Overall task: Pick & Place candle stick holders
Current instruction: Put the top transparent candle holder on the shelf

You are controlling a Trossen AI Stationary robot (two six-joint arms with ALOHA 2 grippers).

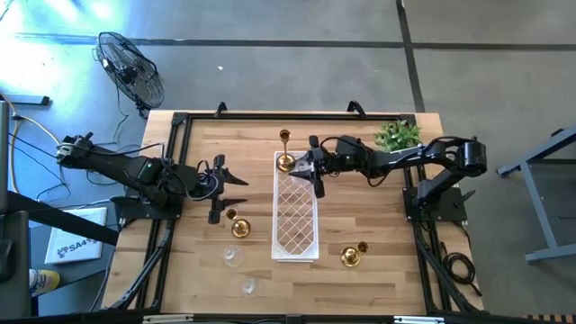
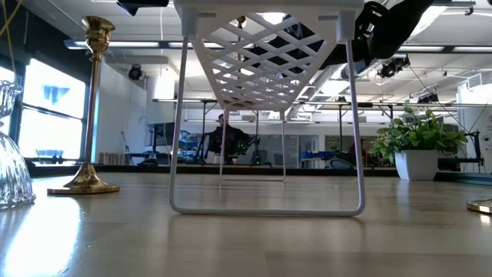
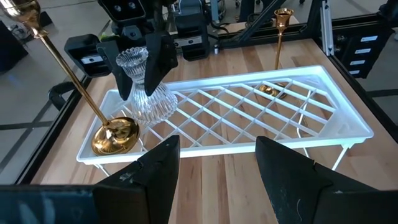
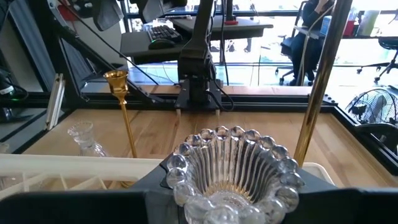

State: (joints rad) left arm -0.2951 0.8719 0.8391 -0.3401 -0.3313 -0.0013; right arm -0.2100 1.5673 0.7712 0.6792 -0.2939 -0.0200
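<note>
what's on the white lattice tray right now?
On the white lattice tray, at one end: a tall brass holder. The right gripper holds a clear glass holder just over the lattice beside it. Whether the glass base touches the tray can't be told.

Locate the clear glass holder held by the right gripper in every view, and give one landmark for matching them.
High view: the glass holder is faint, in the right gripper, over one end of the white lattice tray.
Low view: not visible.
Left wrist view: upper left, above the tray's rim.
Right wrist view: bottom centre, filling the foreground.
Shared landmark: the white lattice tray, seen in all four views.
</note>
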